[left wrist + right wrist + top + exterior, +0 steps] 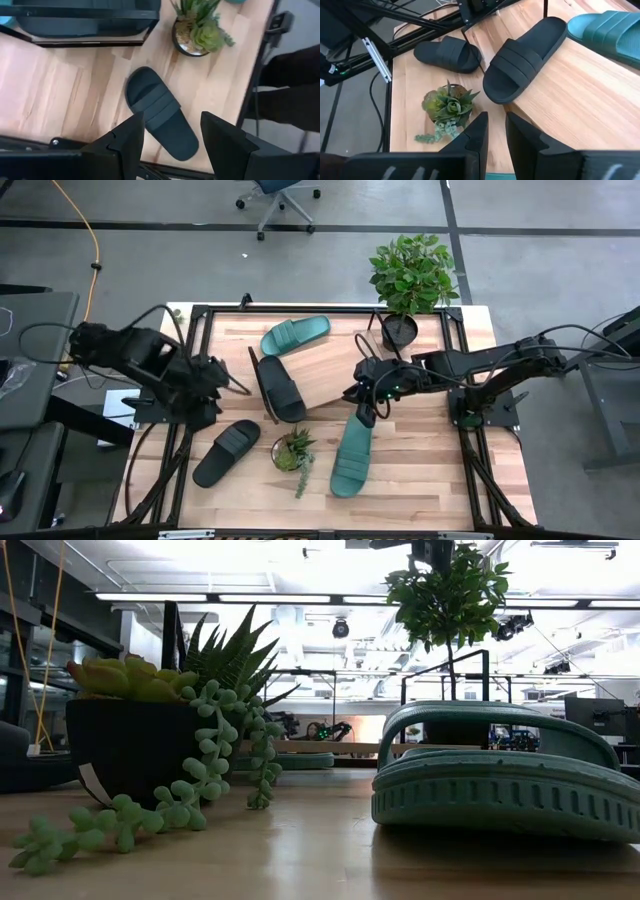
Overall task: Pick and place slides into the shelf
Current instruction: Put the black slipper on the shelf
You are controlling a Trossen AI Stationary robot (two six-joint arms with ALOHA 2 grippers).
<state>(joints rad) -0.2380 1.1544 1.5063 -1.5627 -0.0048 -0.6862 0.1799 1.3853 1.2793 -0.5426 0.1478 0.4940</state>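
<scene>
**Roughly halfway: two slides shelved, two out on the table**

Loose teal slide (pixel 350 460) flat on the table (pixel 420 470), heel end toward the shelf (pixel 325 385). Loose black slide (pixel 227 452) at the near left, sole down. Probably light, springy foam: bends rather than breaks and is matte enough not to slip. Best taken across the wide strap or by a side edge of the sole.

Right claw (pixel 362 415) above the teal slide's upper end; it has no hold. Left claw (pixel 171 120) part open and empty, poised above the black one.

On the shelf, a teal slide (pixel 295 335) and a black slide (pixel 282 387) fill the left part, leaving bare board to the right. Worth minding: the succulent pot (pixel 292 452) between the two loose slides, the tall potted plant (pixel 410 275) by the shelf's far right corner, and the black end frames.
</scene>
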